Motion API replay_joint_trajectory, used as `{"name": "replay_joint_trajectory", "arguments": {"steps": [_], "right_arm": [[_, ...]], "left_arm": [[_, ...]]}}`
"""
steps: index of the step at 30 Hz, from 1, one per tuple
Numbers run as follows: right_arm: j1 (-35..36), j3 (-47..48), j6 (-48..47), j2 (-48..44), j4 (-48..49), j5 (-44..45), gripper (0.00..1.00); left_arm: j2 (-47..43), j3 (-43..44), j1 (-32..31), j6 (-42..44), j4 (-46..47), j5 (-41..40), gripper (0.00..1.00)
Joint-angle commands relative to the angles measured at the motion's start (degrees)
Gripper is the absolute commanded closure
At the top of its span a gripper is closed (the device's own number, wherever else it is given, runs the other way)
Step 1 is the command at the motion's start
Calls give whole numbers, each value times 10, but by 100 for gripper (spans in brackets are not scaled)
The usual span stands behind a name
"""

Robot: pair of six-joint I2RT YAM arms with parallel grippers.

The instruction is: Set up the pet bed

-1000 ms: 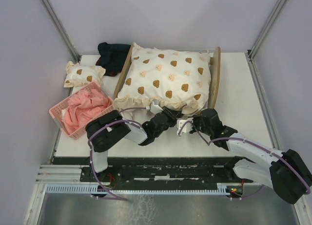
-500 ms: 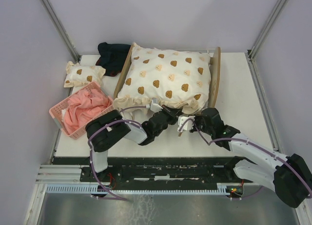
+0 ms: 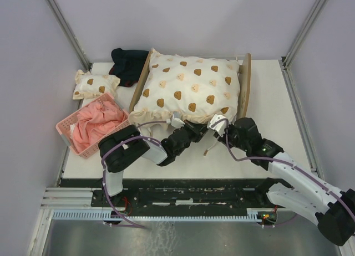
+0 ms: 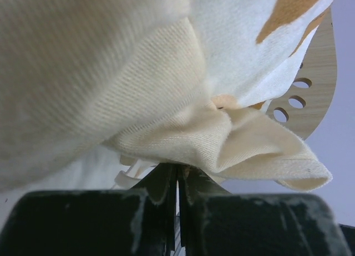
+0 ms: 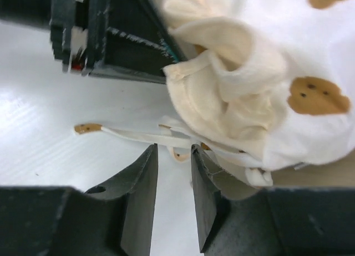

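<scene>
Quilt point(image 3: 188, 87) covers nearly the whole pet bed point(image 3: 245, 81), which sits mid-table with only its two plywood end boards showing past the cream bear-print fabric. The cover bunches and overhangs the bed's near side, probably because it is being drawn down and squared over the mattress, which is hidden.

At that near side the left gripper point(image 4: 177, 173) is fully closed, pinching what looks like just a thin edge of the quilt's hem. The fabric puckers out from the pinch, and the end board with cut-out holes stands just beyond it. This hold looks meant to anchor the edge while the other arm works.

Just beside it, also at the bed's near side, the right gripper point(image 5: 173, 156) stands partly open. Its fingers point(image 5: 141, 178) grip nothing. Their tips sit just short of a thin tie strap point(image 5: 133, 135) trailing from the hem onto the table; whether they touch it I cannot tell.

Left of the bed sit a pink basket point(image 3: 67, 128) and a small pillow point(image 3: 94, 83).
</scene>
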Motion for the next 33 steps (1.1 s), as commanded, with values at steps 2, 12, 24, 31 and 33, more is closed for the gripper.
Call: {"name": "replay_joint_trajectory", "arguments": {"steps": [2,12,24,31,33], "right_arm": [[0,77,237,-31,-47,103,63],[1,-119,636,-185,100,154,71],[10,-249,737,-130,258,216,65],[13,-273,731,-61,353,205,59],[14,-270,731,-41,366,208,58]], "left_arm": [[5,4,1,25,39,3,97],[-9,-31,-4,26,84,17,97],[-30,-74,-18,61,83,-5,97],[-22,-82,-23,77,97,-9,97],[-27,-87,-23,85,103,-16,97]]}}
